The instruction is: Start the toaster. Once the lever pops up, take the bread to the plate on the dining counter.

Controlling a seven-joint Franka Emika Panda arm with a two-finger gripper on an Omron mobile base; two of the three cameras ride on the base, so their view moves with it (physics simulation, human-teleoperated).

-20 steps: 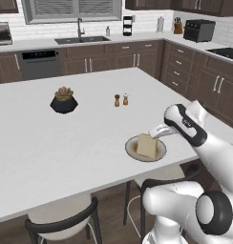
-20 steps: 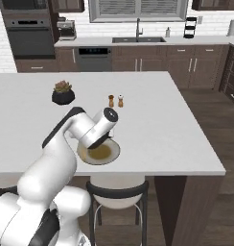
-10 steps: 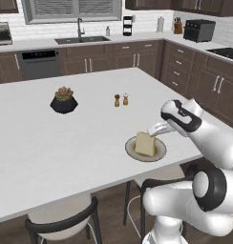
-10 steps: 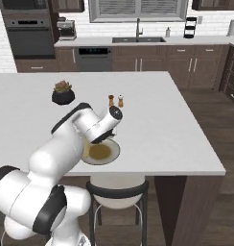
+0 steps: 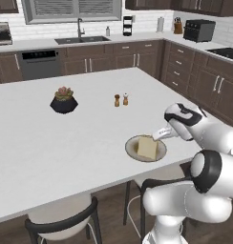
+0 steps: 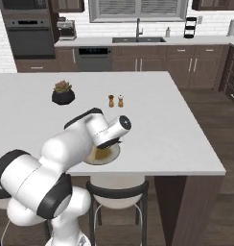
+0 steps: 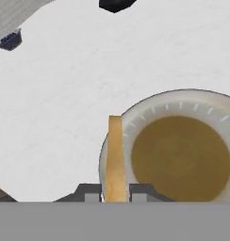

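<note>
Hand view, end effector [image 7: 115, 192] clamped on bread [image 7: 115, 157], edge-on, upright over plate [image 7: 135, 117]

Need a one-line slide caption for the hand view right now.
Gripper shut on the bread, held edge-on above the rim of the plate on the dining counter.

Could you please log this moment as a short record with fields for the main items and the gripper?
surface: white dining counter
plate: near the counter's front edge, by the arm
bread: thin slice, standing on edge over the plate's rim in the hand view
gripper: shut on the bread, one finger each side
plant: dark pot further back on the counter
shakers: pair beside each other, mid-counter
toaster: on the far worktop, back right
task stage: bread at the plate, not yet released
</note>
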